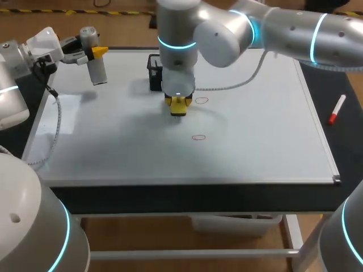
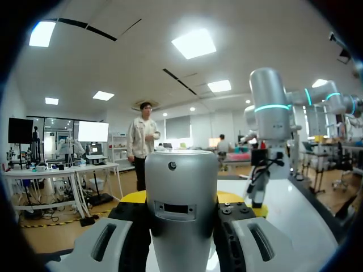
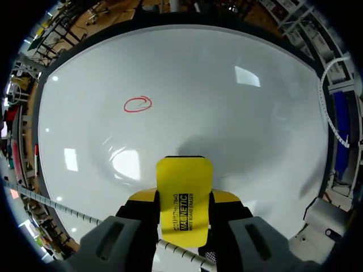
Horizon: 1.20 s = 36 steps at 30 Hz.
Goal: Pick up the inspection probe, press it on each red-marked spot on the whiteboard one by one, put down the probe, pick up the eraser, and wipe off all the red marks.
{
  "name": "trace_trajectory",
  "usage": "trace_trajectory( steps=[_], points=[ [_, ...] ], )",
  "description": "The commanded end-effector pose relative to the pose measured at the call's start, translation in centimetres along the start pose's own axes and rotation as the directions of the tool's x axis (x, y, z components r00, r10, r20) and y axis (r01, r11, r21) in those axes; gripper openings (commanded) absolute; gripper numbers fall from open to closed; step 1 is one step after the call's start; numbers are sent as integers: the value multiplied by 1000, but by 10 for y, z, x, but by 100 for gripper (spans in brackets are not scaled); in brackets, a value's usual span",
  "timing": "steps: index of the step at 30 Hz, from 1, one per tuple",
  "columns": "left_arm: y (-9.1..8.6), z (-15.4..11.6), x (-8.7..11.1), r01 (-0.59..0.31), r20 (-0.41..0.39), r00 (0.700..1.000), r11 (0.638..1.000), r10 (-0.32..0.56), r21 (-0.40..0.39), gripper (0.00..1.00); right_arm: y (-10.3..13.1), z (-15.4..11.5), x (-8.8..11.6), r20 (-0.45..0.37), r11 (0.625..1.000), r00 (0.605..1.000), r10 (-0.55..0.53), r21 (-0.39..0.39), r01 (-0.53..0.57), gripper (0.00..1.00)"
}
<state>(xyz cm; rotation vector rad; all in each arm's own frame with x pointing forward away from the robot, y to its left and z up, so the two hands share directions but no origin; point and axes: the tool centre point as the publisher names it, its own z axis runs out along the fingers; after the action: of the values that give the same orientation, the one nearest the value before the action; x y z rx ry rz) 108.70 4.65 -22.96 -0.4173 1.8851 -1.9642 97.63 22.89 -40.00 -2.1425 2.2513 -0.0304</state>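
Note:
The inspection probe [image 1: 97, 67], a grey cylinder, hangs above the whiteboard's far left corner with my left gripper [image 1: 95, 52] shut on it. In the left wrist view the probe [image 2: 181, 187] fills the space between the yellow fingertips [image 2: 131, 198]. My right gripper [image 1: 178, 105] points down at the middle of the whiteboard [image 1: 255, 130], shut on the yellow eraser [image 3: 184, 187]. Whether the eraser touches the board cannot be told. Two red circles show: one red mark [image 1: 201, 101] just right of the eraser, another red mark [image 1: 198, 137] nearer the front. A red circle [image 3: 138, 104] lies ahead of the eraser.
A black holder [image 1: 153, 69] stands on the board behind my right gripper. A red marker pen [image 1: 337, 109] lies on the dark table to the right of the board. My left arm's cable [image 1: 57, 122] hangs over the board's left edge.

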Motion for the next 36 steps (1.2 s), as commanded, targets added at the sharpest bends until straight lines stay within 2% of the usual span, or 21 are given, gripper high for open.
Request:
trace_trajectory(
  steps=[1,10,16,25,36],
  points=[
    [-1,1,1,-3,4,1000,1000,3,1,0,-1,-3,8,-1,1000,1000,1,3,-1,0],
    [-1,1,1,-3,4,1000,1000,3,1,0,-10,-7,23,-2,1000,1000,12,9,-12,0],
    [-1,1,1,-3,4,1000,1000,3,1,0,-21,-9,44,-11,998,998,57,14,-57,0],
    [-1,1,1,-3,4,1000,1000,3,1,0,-39,-10,82,-20,989,989,146,23,-146,0],
    [-1,1,1,-3,4,1000,1000,3,1,0,-62,-12,141,1,957,957,290,24,-290,0]
  ],
)
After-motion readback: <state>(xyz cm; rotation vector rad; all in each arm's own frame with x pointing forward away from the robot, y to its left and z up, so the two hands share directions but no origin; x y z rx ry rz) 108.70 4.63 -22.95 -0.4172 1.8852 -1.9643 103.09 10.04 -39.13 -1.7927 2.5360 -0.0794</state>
